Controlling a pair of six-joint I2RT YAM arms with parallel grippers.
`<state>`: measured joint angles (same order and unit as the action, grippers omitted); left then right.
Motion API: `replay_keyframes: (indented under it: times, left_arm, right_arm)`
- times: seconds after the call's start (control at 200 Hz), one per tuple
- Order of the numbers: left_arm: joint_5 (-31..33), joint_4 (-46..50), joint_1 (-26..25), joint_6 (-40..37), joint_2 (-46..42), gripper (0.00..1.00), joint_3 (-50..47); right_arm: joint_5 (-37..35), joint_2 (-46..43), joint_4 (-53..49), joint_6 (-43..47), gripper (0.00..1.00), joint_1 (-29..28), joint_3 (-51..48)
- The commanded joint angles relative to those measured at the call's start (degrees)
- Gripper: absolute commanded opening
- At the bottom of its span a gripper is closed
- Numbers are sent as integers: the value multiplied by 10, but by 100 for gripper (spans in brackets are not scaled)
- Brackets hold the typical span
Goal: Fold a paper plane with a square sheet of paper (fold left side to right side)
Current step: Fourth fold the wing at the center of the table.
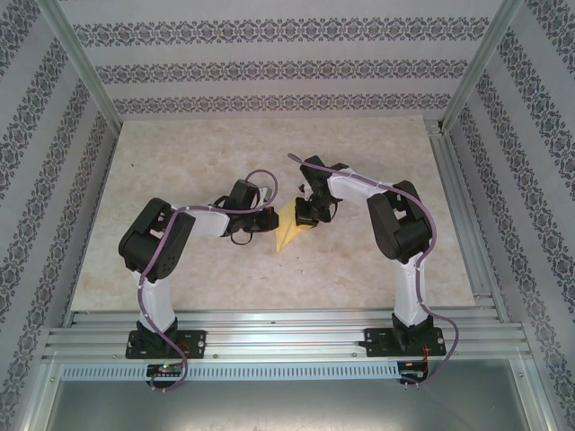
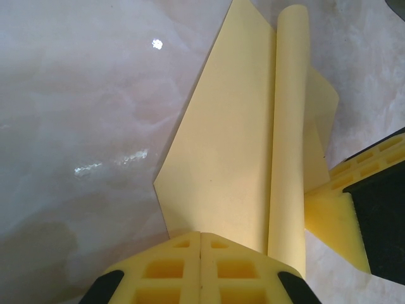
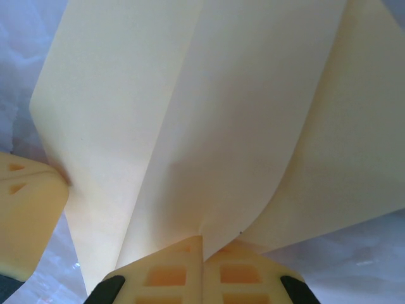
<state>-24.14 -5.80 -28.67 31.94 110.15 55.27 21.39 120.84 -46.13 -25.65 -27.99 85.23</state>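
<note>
The mustard-yellow sheet of paper lies mid-table between both grippers, partly folded into a pointed shape. In the left wrist view the paper has a flap curled up into a long roll along its right side. My left gripper is shut, its tips resting on the paper's near edge. My right gripper is shut on a raised flap of the paper, whose edge runs in between the pads. From above, the left gripper and right gripper sit close together, one on each side of the paper.
The pale marble-patterned table is ringed by patterned walls and aluminium posts. Metal rails carrying both arm bases run along the near edge. The right fingers come close beside the paper's right side.
</note>
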Motion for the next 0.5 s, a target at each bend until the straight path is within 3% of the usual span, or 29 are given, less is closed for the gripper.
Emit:
replay_keyframes:
  times: [0.0,0.205,0.495]
  left_arm:
    - [32,27,-6,-12,20,5,-4]
    - [18,22,-5,-8,-11,17,-11]
    - [24,69,6,-26,-136,31,-28]
  right_arm:
    - [-29,20,-15,15,0,0,13]
    - [-45,28,-21,16,0,-2,4]
    - [-44,31,-19,13,0,-3,4]
